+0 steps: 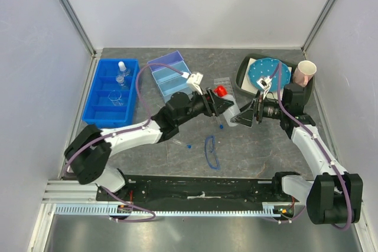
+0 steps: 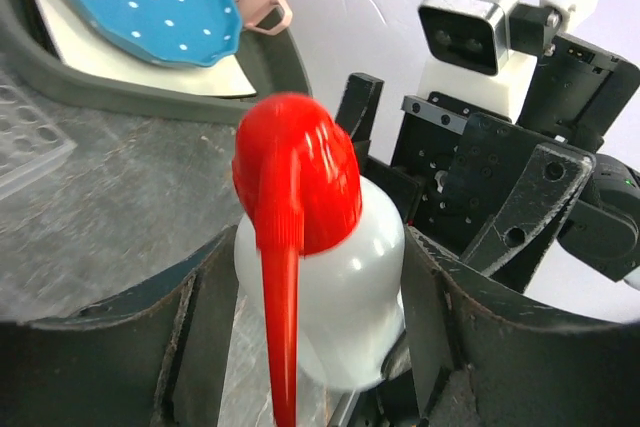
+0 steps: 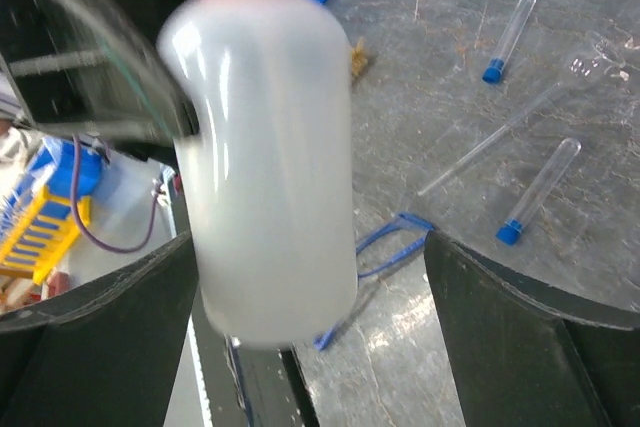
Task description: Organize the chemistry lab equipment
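Overhead rear view; both wrist views close on the squeeze bottle (image 2: pixel 335 287).

Table middle: left gripper (image 1: pixel 220 106) and right gripper (image 1: pixel 248 114) face each other, the white squeeze bottle (image 1: pixel 227 100) between them; no passage between the arms.
Left jaws: filled by the bottle, fingers (image 2: pixel 190 347) against both its sides.
Right jaws: spread wide, with open room between the bottle and one finger (image 3: pixel 520 347).
Far left: blue bin (image 1: pixel 105 114) stands against the wall.
Far middle: light blue tray (image 1: pixel 171 78); clear well plate (image 1: pixel 223 82) just behind the bottle.
Far right: dark tray (image 1: pixel 242 75) and pink cup (image 1: pixel 306 73) close behind the right wrist.
Near side: safety glasses (image 1: pixel 211 151) and blue-capped tubes (image 3: pixel 540 190) lie loose and low.
Open ground: bare surface between the glasses and the right arm.
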